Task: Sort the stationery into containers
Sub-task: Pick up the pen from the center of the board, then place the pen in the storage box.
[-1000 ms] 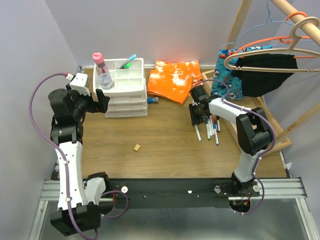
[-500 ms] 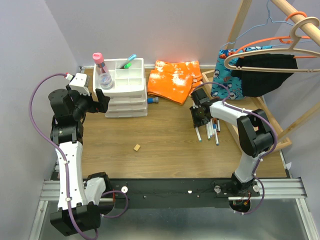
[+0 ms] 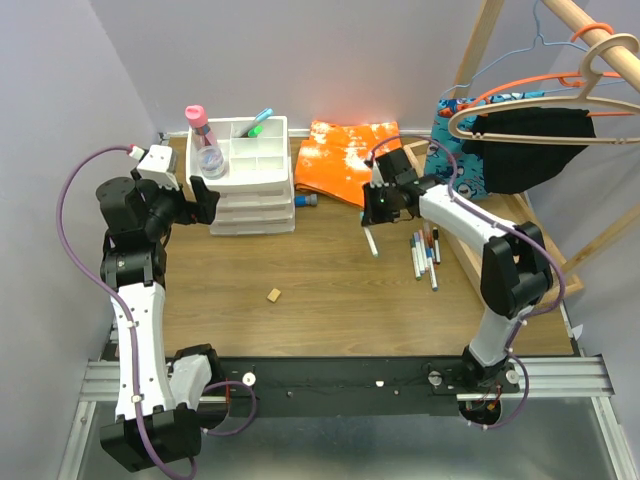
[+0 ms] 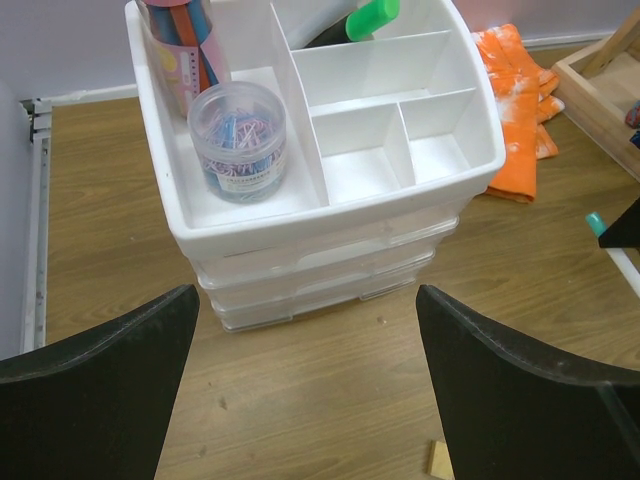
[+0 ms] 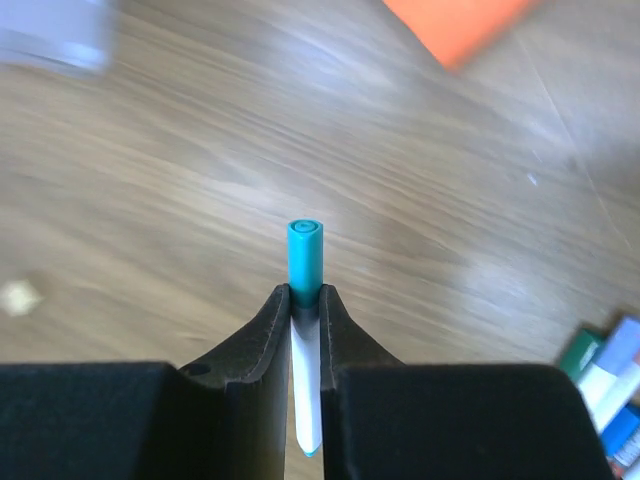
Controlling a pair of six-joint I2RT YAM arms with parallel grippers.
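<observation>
The right hand (image 3: 378, 205) is clamped on a white teal-capped pen (image 5: 305, 250) just below the cap, holding it above the counter (image 3: 320, 290) near the orange cloth (image 3: 345, 155). The pen's long axis runs across the fingers, cap out to one side. Its target, the white three-drawer unit (image 3: 252, 212), lies well apart to that hand's left, so the carry should go leftward. The left hand (image 4: 310, 350), jaws wide apart and holding nothing, sits just in front of the unit
</observation>
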